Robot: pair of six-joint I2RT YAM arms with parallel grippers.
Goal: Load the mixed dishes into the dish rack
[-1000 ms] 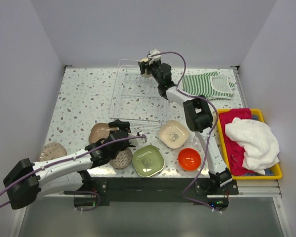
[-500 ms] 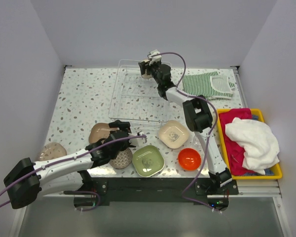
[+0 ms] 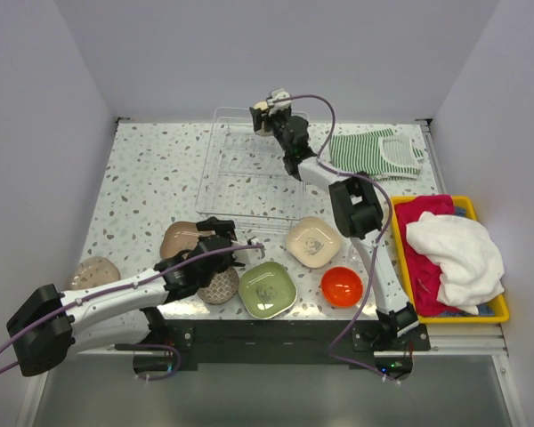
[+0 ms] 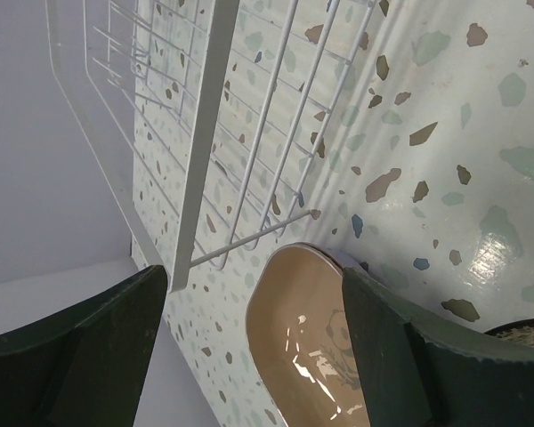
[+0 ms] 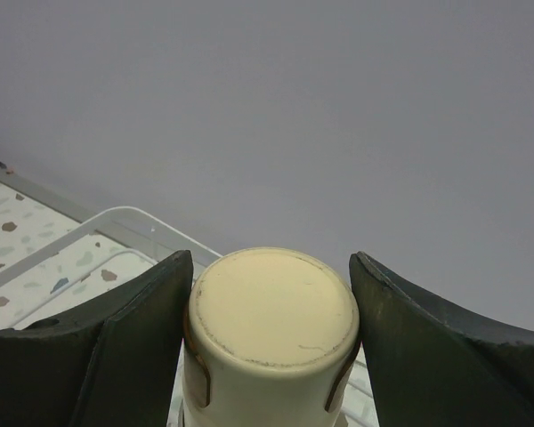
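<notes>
- I am watching the right gripper (image 3: 264, 116) reaching out over the far rim of the dish rack (image 3: 249, 178), raised off the table.
- It is clamping a small cream cup (image 5: 272, 311); both fingers (image 5: 142, 338) are pressing against the cup's sides, closed only as far as the cup allows.
- In the right wrist view the cup is turning its flat, closed round end toward the camera, and its body is running away between the fingers, so its axis is lying along them. I cannot see its mouth.
- The rack is sitting at the back middle of the table, and its longer sides seem to be running from near to far.
- The left gripper (image 4: 254, 271) is hovering low near the front, with its jaws spread wide and nothing between them.
- Just beneath it the brown plate (image 4: 307, 347) is lying flat, face up, close to the rack's near corner.
- The grey patterned bowl (image 3: 219, 286) is sitting just beside that arm, and the green plate (image 3: 267, 289), cream plate (image 3: 312, 241) and orange-red bowl (image 3: 342, 286) are lying to its right along the front.
- The pale round plate (image 3: 94, 272) is resting alone at the front left.
</notes>
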